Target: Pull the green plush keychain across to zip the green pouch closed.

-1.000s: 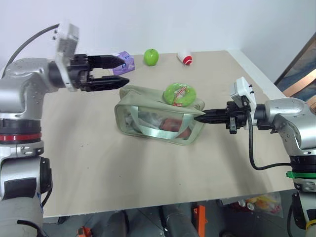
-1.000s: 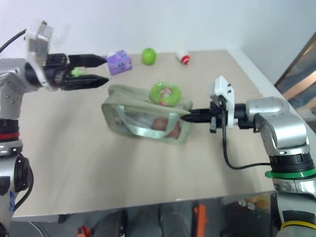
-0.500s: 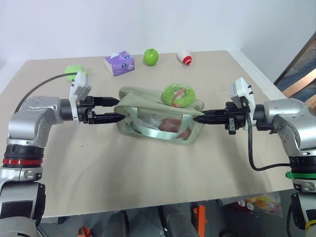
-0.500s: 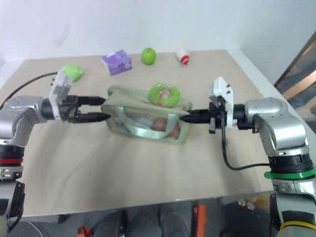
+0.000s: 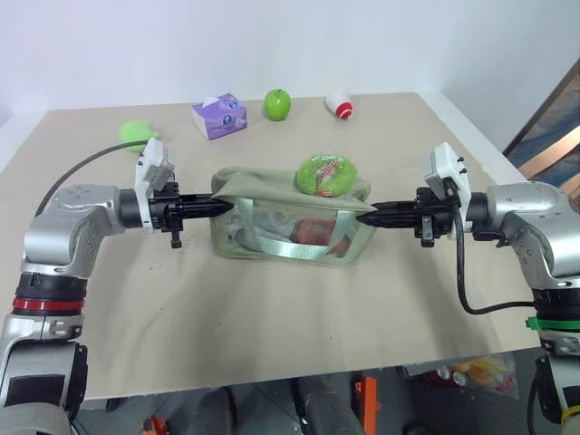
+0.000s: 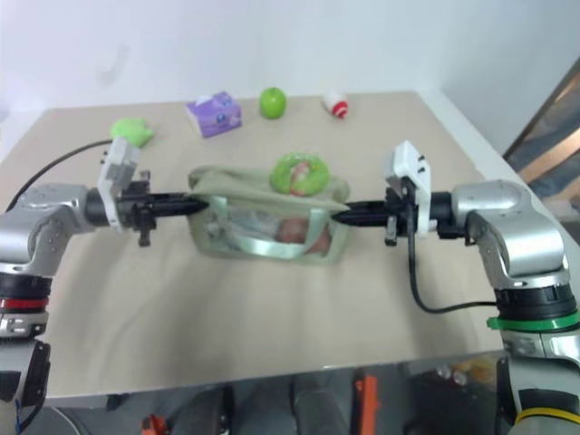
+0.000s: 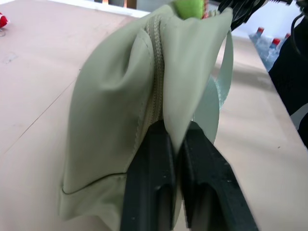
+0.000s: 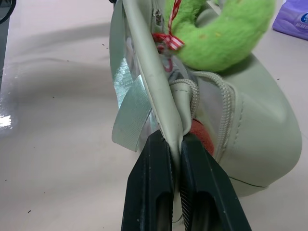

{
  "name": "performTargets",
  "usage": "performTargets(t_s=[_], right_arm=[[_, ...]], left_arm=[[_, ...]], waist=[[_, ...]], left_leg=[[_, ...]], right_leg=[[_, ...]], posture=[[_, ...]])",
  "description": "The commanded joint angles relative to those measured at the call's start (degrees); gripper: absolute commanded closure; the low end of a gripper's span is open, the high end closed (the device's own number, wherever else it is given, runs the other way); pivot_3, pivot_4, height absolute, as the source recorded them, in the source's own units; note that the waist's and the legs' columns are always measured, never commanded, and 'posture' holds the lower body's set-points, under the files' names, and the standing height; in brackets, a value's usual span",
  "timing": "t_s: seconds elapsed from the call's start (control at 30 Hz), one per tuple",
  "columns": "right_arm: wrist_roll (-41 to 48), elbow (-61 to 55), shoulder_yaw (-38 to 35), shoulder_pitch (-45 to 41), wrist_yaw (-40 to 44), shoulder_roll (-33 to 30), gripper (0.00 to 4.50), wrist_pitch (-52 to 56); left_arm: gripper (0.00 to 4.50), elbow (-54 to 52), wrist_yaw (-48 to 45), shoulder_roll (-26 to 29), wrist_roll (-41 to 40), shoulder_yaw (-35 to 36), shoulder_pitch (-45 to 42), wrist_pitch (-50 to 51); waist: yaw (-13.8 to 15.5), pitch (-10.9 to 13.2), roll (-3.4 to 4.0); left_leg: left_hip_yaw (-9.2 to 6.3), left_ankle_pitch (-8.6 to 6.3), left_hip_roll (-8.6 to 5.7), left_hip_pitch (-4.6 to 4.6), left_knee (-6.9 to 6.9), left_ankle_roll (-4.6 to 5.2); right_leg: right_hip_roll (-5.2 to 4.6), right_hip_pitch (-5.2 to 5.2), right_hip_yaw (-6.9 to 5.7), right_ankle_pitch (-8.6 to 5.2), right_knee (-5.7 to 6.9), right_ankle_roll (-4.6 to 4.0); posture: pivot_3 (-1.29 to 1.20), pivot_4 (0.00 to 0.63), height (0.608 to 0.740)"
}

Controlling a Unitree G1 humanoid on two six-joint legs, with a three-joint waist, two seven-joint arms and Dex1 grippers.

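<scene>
On the desk [image 5: 272, 344], seen from the head, the left end effector [image 5: 217, 205] has dropped and pinched the pouch [image 5: 290, 227] opposite the right end effector [image 5: 367, 217], keychain [image 5: 327, 174] atop. Across both wrist views, fingers [image 7: 149, 183] clamp fabric, so the pouch looks braced for zipping.

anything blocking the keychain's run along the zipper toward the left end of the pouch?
Nothing visible does. The green plush keychain sits near the right end of the green pouch, and the zipper track runs bare to the left end. There the left gripper pinches the fabric; the right gripper pinches the other end.
</scene>
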Motion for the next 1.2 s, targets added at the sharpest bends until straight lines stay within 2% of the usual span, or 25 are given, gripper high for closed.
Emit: performTargets(t_s=[0.03, 0.2, 0.37, 0.4, 0.6, 0.63, 0.73, 0.83, 0.9, 0.97, 1.1, 1.2], right_arm=[[1.1, -1.8, -2.1, 0.0, -0.1, -0.7, 4.50, -0.6], [0.5, -2.3, -2.5, 0.9, -2.9, 0.1, 4.50, -0.5], [0.9, -1.1, -4.3, 0.8, -8.4, 2.0, 4.50, 1.3], [2.6, -2.3, -5.4, 1.9, -7.0, 1.1, 3.75, 2.1], [10.1, -7.3, -16.6, 8.9, -7.0, -2.9, 1.93, 7.2], [11.1, -7.5, -19.0, 9.8, -7.0, -3.7, 1.49, 7.3], [14.8, -5.3, -25.5, 8.6, -7.9, -5.6, 1.49, 8.4], [15.3, 0.9, -28.1, 2.6, -11.7, -6.3, 1.49, 8.1], [14.2, 3.6, -26.1, -1.2, -13.7, -5.6, 1.49, 7.6], [10.7, 3.6, -20.7, -3.5, -14.3, -4.6, 1.49, 5.6], [5.4, 1.7, -9.2, -5.1, -11.0, -2.6, 1.49, 2.1], [2.3, 3.9, -3.7, -7.2, -8.4, -1.4, 1.49, -0.2]], left_arm=[[4.48, -5.9, 2.8, -0.3, -3.4, 3.3, 2.1, 1.7], [4.48, -10.5, 10.7, -4.5, -4.2, 4.0, 6.0, 2.5], [4.48, -13.3, 14.3, -7.7, -3.4, 1.5, 7.5, 2.5], [4.50, -13.8, 14.6, -8.0, -3.2, 1.0, 7.6, 2.5], [4.50, -15.5, 16.3, -9.9, -3.9, -0.4, 8.1, 3.0], [4.50, -15.7, 16.4, -10.1, -3.8, -0.7, 8.2, 3.0], [4.50, -16.1, 16.4, -10.4, -4.1, -1.0, 8.3, 3.1], [4.50, -15.9, 16.5, -10.8, -4.1, -1.3, 8.1, 2.9], [4.50, -15.7, 16.5, -11.1, -4.0, -1.5, 8.0, 2.7], [4.50, -15.4, 16.5, -11.3, -3.8, -1.7, 7.8, 2.4], [4.50, -15.1, 16.7, -12.1, -3.5, -2.2, 7.6, 2.0], [4.50, -15.3, 16.8, -12.4, -3.3, -2.4, 7.8, 1.8]], waist=[[0.0, 0.0, 0.00], [0.2, 0.0, 0.00], [0.6, 0.0, -0.02], [0.7, 0.0, -0.02], [1.7, 0.0, -0.02], [1.8, 0.0, -0.02], [1.7, 0.0, -0.02], [1.5, 0.0, -0.02], [1.4, 0.0, -0.03], [1.2, 0.0, -0.03], [1.1, 0.0, -0.02], [1.1, 0.0, -0.01]], left_leg=[[-0.01, 0.00, 0.00, 0.00, -0.01, 0.00], [0.00, 0.00, -0.01, 0.01, 0.02, 0.00], [0.00, 0.01, -0.04, 0.02, 0.11, 0.00], [0.00, 0.02, -0.06, 0.02, 0.13, 0.00], [-0.01, 0.09, -0.17, -0.07, 0.12, -0.04], [-0.02, 0.09, -0.20, -0.08, 0.11, -0.04], [0.00, 0.09, -0.21, -0.06, 0.12, -0.05], [0.01, 0.10, -0.23, -0.01, 0.13, -0.04], [0.00, 0.12, -0.23, 0.04, 0.14, 0.00], [0.00, 0.12, -0.23, 0.08, 0.14, 0.00], [0.00, 0.13, -0.21, 0.13, 0.08, 0.01], [0.01, 0.13, -0.21, 0.05, 0.00, 0.01]], right_leg=[[0.00, 0.00, -0.01, 0.00, 0.00, 0.00], [-0.02, 0.04, -0.01, -0.02, -0.02, -0.04], [-0.05, 0.10, 0.01, -0.03, -0.05, -0.05], [-0.05, 0.12, 0.04, -0.02, -0.05, -0.04], [-0.08, 0.16, 0.17, -0.04, -0.12, -0.04], [-0.08, 0.17, 0.19, -0.04, -0.15, -0.03], [-0.08, 0.20, 0.24, -0.06, -0.18, 0.00], [-0.08, 0.22, 0.26, -0.04, -0.17, 0.03], [-0.07, 0.26, 0.26, -0.04, -0.18, 0.03], [-0.07, 0.28, 0.27, -0.04, -0.18, 0.03], [-0.04, 0.26, 0.28, -0.04, -0.17, 0.02], [-0.03, 0.18, 0.30, -0.05, -0.17, 0.00]], posture=[[0.00, 0.150, 0.740], [0.00, 0.150, 0.740], [0.00, 0.150, 0.740], [0.00, 0.150, 0.740], [0.00, 0.150, 0.740], [0.00, 0.150, 0.740], [0.00, 0.150, 0.740], [0.00, 0.150, 0.740], [0.00, 0.150, 0.740], [0.00, 0.150, 0.740], [0.00, 0.150, 0.740], [0.00, 0.150, 0.740]])
